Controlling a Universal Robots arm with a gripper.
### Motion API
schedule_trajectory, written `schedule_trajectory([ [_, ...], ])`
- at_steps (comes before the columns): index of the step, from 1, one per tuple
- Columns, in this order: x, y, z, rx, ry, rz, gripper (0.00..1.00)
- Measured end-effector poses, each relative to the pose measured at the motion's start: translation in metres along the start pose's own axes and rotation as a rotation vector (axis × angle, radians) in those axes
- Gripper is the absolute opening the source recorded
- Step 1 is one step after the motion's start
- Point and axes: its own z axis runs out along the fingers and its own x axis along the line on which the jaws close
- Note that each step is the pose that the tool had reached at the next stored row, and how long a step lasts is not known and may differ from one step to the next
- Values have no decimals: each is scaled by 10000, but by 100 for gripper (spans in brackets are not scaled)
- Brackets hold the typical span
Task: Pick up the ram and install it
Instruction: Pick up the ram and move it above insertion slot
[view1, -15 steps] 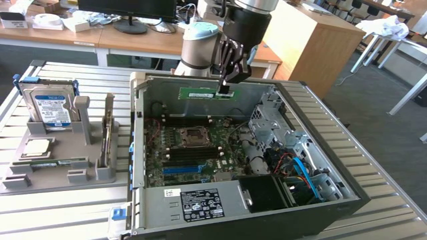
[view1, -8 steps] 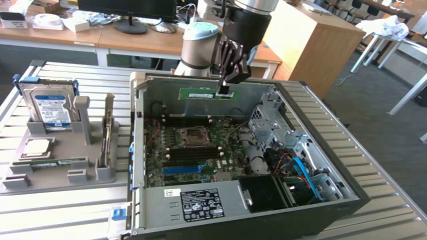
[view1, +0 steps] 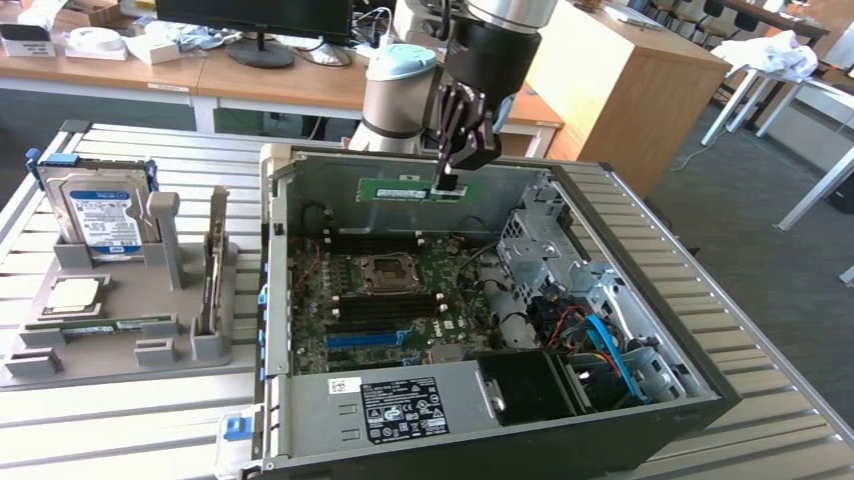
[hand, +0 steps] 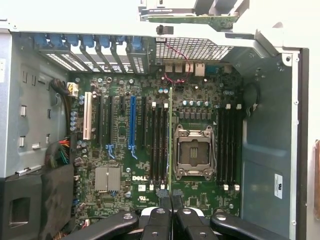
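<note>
1. The pincer (view1: 450, 183) hung over the far side of the open computer case (view1: 274, 250), its fingers pressed together on the ram (view1: 400, 190), pinching it near the end toward the exterior view's right.
2. The ram was in the air above the case, clear of the motherboard (view1: 387, 300). It stood on its long edge with its flat face toward the exterior camera. Its long axis ran level, from the exterior view's left to the exterior view's right.
3. In the wrist view the ram (hand: 171, 140) showed edge-on as a thin green line reaching out from the pincer (hand: 172, 212). It ran parallel to the black memory slots (hand: 159, 145), between them and the CPU socket (hand: 194, 152).
4. A small white sticker sat on the ram's face (its print could not be read).
5. "DELL" stood in white on the motherboard (hand: 200, 75) near the pincer.
6. On the tabletop (view1: 120, 420), a grey holder (view1: 160, 300) carried a second ram (view1: 100, 325) standing on its long edge, a square silver chip (view1: 74, 293) and an upright hard drive (view1: 100, 215) with a blue-white label, too small to read
</note>
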Motion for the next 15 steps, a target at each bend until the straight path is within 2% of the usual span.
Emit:
schedule_trajectory([
  [15,1,-2,43,0,1,0,11],
])
